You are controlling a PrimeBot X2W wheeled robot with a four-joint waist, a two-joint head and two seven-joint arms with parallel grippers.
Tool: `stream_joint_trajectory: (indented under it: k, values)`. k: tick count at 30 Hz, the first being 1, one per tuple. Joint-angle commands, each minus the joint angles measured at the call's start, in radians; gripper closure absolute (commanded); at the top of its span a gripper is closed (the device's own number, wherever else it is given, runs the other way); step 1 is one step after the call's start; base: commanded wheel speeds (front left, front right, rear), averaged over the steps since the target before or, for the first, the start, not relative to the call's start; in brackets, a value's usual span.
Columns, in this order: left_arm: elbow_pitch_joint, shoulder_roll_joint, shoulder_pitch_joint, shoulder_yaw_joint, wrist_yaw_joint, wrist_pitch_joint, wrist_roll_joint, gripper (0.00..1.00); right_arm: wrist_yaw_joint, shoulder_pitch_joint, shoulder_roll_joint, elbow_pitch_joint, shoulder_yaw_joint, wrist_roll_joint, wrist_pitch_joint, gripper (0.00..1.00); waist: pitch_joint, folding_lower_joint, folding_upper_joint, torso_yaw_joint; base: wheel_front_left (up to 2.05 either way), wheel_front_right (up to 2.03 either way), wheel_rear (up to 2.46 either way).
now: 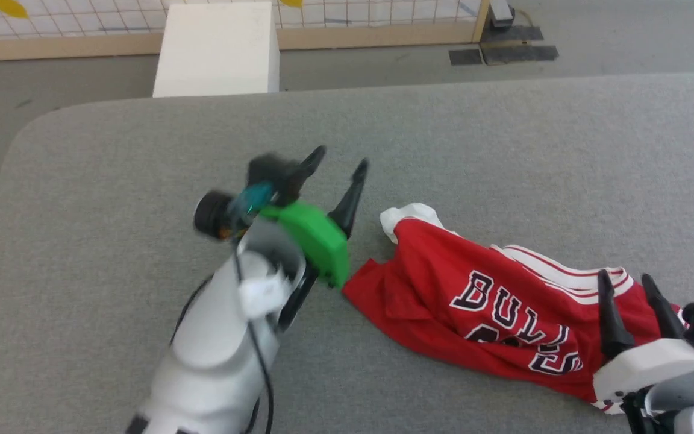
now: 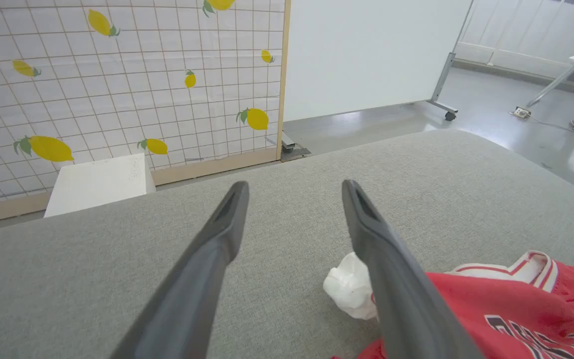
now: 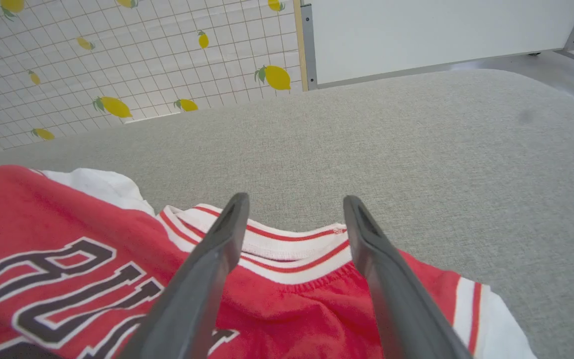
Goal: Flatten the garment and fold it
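The garment point(image 1: 491, 295) lies bunched on the bench point(image 1: 142, 169), soft and limp; expect sagging when lifted. Your left gripper point(image 1: 341, 158) and right gripper point(image 1: 625, 277) both stand open. Pinch the striped trim point(image 3: 287, 249) and opposite edge.

One garment point(image 1: 479, 295), two tools point(image 1: 341, 158) point(image 1: 625, 277), one box point(image 1: 217, 51)
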Motion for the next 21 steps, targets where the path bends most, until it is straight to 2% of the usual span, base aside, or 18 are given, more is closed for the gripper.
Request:
stream_joint_trajectory:
  k: [1, 10, 15, 21]
  values:
    - [0.037, -0.001, -0.067, -0.030, -0.005, 0.038, -0.024, 0.00, -0.002, -0.021, 0.000, -0.003, 0.015, 0.010, -0.005, 0.00, 0.036, 0.0000, -0.0001, -0.035, 0.00, 0.00, 0.00]
    - [0.290, -0.001, -0.366, -0.290, -0.016, 0.347, -0.115, 0.00, -0.002, -0.066, 0.000, -0.014, 0.095, 0.048, -0.015, 0.00, 0.118, 0.0000, -0.0001, -0.146, 0.00, 0.00, 0.00]
    - [0.383, 0.011, -0.435, -0.437, -0.017, 0.551, -0.170, 0.00, -0.002, -0.080, 0.000, -0.016, 0.122, 0.060, -0.022, 0.00, 0.145, 0.0000, -0.0001, -0.187, 0.00, 0.00, 0.00]
    - [0.416, 0.066, -0.485, -0.625, -0.017, 0.706, -0.198, 0.00, -0.002, -0.085, 0.000, -0.013, 0.139, 0.072, -0.026, 0.00, 0.158, 0.0000, -0.0001, -0.202, 0.00, 0.00, 0.00]
